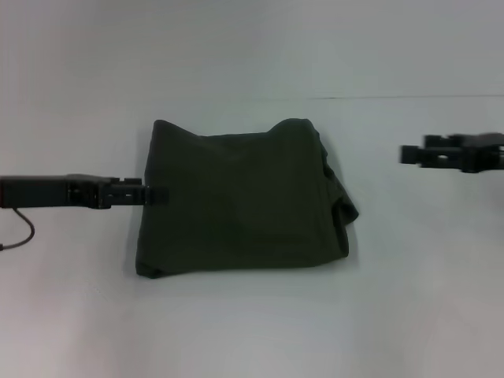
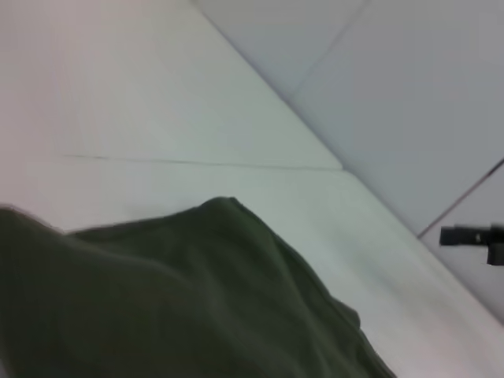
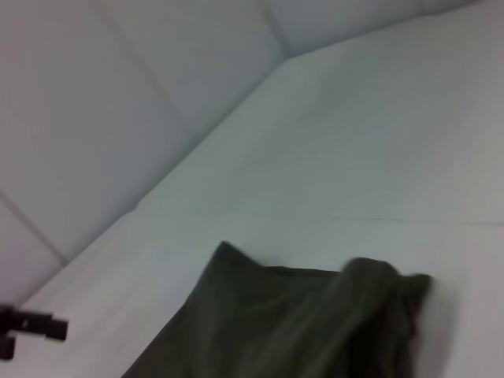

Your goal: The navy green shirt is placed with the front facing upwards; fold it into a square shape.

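Note:
The navy green shirt (image 1: 240, 201) lies folded into a rough square in the middle of the white table; no lettering or collar shows. Its right edge is bunched and uneven. My left gripper (image 1: 156, 193) sits level with the shirt's middle, its tips at the left edge of the cloth. My right gripper (image 1: 409, 154) hovers well to the right of the shirt, apart from it. The left wrist view shows the shirt (image 2: 173, 299) close up with the right gripper (image 2: 472, 238) far off. In the right wrist view the shirt (image 3: 299, 323) fills the lower part, with the left gripper (image 3: 31, 327) small beyond it.
White table (image 1: 252, 323) all around the shirt. A seam line (image 1: 394, 97) runs across the far part of the surface. A thin cable (image 1: 20, 232) loops below the left arm.

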